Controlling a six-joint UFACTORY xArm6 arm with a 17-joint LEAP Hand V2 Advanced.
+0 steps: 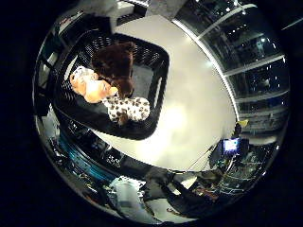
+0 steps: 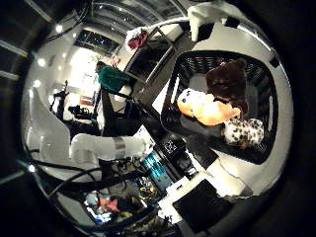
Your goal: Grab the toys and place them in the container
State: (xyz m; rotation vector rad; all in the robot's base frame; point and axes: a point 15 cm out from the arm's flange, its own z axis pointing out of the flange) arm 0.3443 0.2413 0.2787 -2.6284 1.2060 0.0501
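Below, three toys are seen inside black basket (image 1: 158,71) on white table (image 1: 189,118): brown bear (image 1: 116,64), orange plush (image 1: 90,87), spotted plush (image 1: 128,109), all touching. Hand (image 2: 217,15) state can't be told, only a white part seen

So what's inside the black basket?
The basket holds three toys: a brown bear, an orange plush and a spotted plush. They hide whatever lies under them.
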